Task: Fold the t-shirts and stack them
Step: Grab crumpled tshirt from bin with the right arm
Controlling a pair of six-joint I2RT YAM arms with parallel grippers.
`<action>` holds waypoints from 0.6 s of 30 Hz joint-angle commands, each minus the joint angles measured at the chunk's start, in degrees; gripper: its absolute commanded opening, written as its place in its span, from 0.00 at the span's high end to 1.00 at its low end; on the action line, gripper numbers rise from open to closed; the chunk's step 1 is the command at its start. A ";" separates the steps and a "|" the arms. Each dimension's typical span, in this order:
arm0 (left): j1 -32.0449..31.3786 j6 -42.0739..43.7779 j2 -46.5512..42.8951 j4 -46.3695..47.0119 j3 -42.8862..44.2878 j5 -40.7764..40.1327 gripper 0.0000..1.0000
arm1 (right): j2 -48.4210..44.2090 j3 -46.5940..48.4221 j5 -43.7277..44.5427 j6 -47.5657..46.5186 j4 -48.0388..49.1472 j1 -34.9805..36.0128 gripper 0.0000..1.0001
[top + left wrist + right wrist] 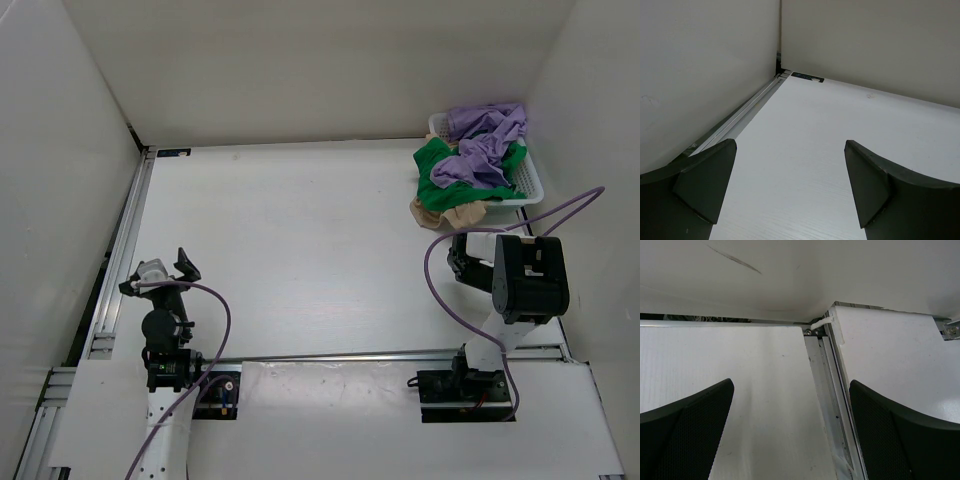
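Both grippers hold nothing. The left gripper (165, 270) stands over the left side of the table (300, 230). In the left wrist view its two dark fingers (700, 185) are spread wide apart, and only the bare white surface shows between them. The right gripper (460, 262) is on the right side, on an arm that is folded back on itself. Its fingers (685, 435) are also spread wide, with nothing between them.

The t-shirts (470, 165) lie in one loose pile, not folded, at the far right corner of the table. They are in a white basket (535, 185). A purple shirt (485, 150) is on top and a green shirt (435, 172) is under it. A beige shirt (450, 212) hangs over the near edge of the basket and touches the table. The pile is near the right gripper, just beyond it, and apart from it. It is well apart from the left gripper, across the table.

The table is white and flat. A metal rail (118, 265) runs along its left edge and another one runs along the near edge. White walls (300, 70) close the table on the left, the far side and the right. A purple cable (440, 290) makes a loop beside the right arm.
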 commanded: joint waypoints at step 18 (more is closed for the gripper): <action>0.43 -0.01 -0.10 1.70 -9.53 5.89 0.00 | -14.64 33.26 3.41 -36.67 -3.89 4.32 0.00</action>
